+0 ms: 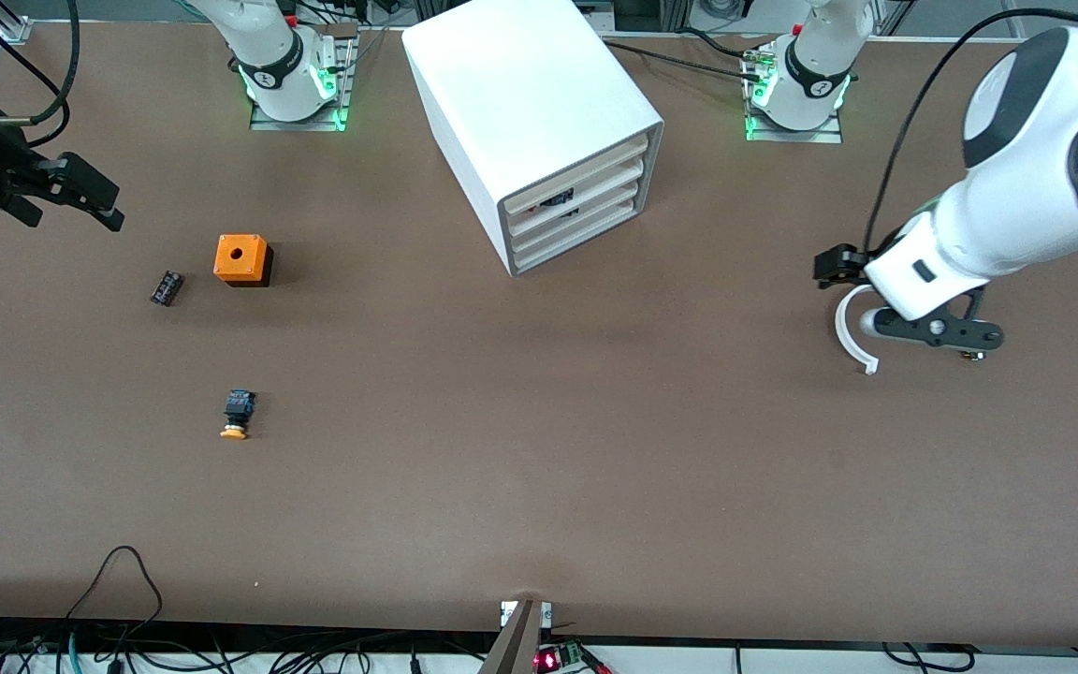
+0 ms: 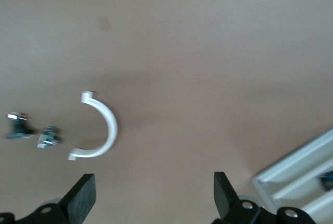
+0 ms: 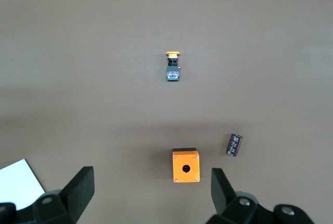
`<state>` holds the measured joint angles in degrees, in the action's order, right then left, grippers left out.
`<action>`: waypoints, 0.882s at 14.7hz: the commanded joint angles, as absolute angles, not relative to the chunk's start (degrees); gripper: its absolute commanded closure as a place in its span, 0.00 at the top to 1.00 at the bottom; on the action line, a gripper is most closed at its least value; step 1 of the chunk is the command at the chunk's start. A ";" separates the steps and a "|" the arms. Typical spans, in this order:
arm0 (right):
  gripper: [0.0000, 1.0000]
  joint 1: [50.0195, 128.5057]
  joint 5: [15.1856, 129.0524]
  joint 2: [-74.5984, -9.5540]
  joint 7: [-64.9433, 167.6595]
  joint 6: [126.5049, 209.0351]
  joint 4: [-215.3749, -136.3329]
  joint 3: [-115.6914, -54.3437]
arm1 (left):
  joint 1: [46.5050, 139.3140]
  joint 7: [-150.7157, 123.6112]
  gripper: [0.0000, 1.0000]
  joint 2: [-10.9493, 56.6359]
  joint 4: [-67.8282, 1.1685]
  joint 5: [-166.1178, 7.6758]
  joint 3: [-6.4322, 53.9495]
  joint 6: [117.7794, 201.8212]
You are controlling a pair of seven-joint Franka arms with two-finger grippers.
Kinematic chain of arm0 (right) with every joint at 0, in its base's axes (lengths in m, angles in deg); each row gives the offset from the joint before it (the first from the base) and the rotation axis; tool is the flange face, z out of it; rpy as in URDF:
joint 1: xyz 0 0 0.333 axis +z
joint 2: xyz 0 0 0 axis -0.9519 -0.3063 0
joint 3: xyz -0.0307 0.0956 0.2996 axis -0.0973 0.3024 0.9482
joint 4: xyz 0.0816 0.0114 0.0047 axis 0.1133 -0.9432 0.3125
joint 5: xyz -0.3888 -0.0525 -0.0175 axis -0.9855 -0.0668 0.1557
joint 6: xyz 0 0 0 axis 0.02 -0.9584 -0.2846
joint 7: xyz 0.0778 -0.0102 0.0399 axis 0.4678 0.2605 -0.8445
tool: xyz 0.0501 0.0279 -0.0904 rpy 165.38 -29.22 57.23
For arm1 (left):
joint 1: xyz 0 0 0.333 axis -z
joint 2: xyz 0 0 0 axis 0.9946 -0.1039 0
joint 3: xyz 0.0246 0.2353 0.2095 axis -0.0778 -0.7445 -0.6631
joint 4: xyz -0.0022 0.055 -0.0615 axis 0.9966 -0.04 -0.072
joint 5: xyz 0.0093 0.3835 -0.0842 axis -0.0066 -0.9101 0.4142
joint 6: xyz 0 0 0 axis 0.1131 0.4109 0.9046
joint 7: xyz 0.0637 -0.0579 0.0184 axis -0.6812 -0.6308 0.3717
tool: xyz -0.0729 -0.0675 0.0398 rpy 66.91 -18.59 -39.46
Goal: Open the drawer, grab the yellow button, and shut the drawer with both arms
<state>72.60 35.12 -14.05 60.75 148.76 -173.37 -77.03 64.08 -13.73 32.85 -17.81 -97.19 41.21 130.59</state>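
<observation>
Both grippers hang with fingers spread wide and nothing between them. From the front camera we see the right gripper point(image 1: 80, 192) up over the table at the right arm's end, and the left gripper point(image 1: 913, 314) over a white curved piece point(image 1: 850, 329) at the left arm's end. We find the button point(image 1: 237, 415) lying on its side on the table, nearer the camera than the orange box point(image 1: 241, 259) and the small black part point(image 1: 167, 287). The white drawer cabinet point(image 1: 539, 122) stands between the two bases, all its drawers pushed in.

In the left wrist view, our left gripper's fingers point(image 2: 83, 198) stand wide apart above the curved piece point(image 2: 101, 130), with two small metal bits point(image 2: 31, 133) beside it.

In the right wrist view, our right gripper's fingers point(image 3: 78, 190) stand wide apart over the orange box point(image 3: 186, 165), with the button point(image 3: 173, 66) well apart from it.
</observation>
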 commanded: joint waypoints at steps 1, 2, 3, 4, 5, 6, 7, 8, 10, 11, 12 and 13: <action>0.99 72.60 36.15 -14.04 57.53 147.51 -172.37 -77.46 | 71.10 -5.80 1.00 39.83 -21.84 -93.60 29.03 131.05; 0.99 72.60 36.15 -14.04 57.62 147.51 -172.37 -77.46 | 74.07 -4.57 1.00 42.20 -24.47 -90.53 23.51 132.62; 0.99 72.60 36.07 -14.13 57.45 147.51 -172.19 -77.37 | 78.11 -3.33 1.00 44.92 -28.15 -88.24 17.45 135.42; 0.99 72.60 36.06 -14.30 57.53 147.60 -172.11 -77.37 | 80.76 -1.23 1.00 47.47 -32.02 -87.52 13.12 139.19; 0.99 72.52 36.15 -14.39 57.53 147.60 -171.84 -77.37 | 81.39 -0.43 1.00 48.98 -34.14 -87.42 11.95 142.45; 0.99 72.60 36.15 -14.39 57.62 147.51 -171.93 -77.37 | 81.57 -0.86 1.00 50.38 -35.30 -87.42 11.68 143.96; 0.99 72.60 36.15 -14.39 57.62 147.60 -171.84 -77.37 | 81.75 -2.34 1.00 51.09 -35.65 -87.42 11.67 144.32; 0.99 72.60 36.15 -14.39 57.71 147.60 -171.84 -77.37 | 82.27 -5.66 1.00 51.19 -35.66 -87.51 11.33 144.33; 0.99 72.52 36.15 -14.39 57.62 147.60 -171.75 -77.37 | 82.45 -7.54 1.00 51.54 -35.66 -87.51 9.75 143.80; 0.99 72.60 36.15 -14.39 57.53 147.60 -171.75 -77.37 | 82.71 -7.02 1.00 51.71 -35.66 -87.86 9.65 142.76; 0.99 72.60 36.07 -14.48 57.45 147.60 -171.67 -77.37 | 82.63 -6.23 1.00 51.72 -34.79 -88.21 9.65 140.40; 0.99 72.52 36.06 -14.39 57.44 147.60 -171.58 -77.37 | 82.54 -5.44 1.00 51.63 -33.91 -88.30 9.91 138.72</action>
<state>72.59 35.13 -14.09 58.52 148.62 -173.09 -77.16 81.59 -6.27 50.34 -33.87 -88.39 10.79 141.29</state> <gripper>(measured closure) 0.004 0.000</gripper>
